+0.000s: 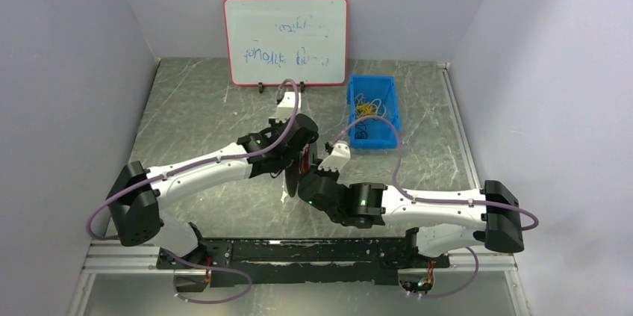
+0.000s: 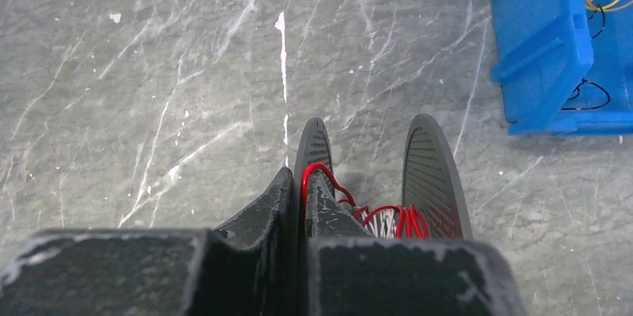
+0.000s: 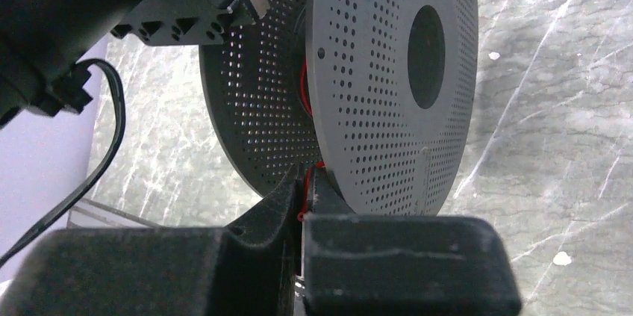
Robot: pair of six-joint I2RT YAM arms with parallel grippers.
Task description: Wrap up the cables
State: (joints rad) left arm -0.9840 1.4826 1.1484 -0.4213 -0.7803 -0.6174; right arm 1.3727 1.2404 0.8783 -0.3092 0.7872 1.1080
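Fingers (image 2: 280, 208) of the left gripper (image 2: 298, 178) clamp one disc rim of the black spool (image 2: 429, 174), held on edge over the table (image 2: 149, 69) centre. The right gripper (image 3: 304, 181), reaching in from five o'clock, pinches the red cables (image 2: 395, 220) wound between the discs. A blue bin (image 1: 373, 110) sits at two o'clock.

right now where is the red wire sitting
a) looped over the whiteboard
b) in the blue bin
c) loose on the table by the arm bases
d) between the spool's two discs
d: the left wrist view shows the red wire coiled between the two perforated discs of the spool, while the blue bin shows yellow and black strands.
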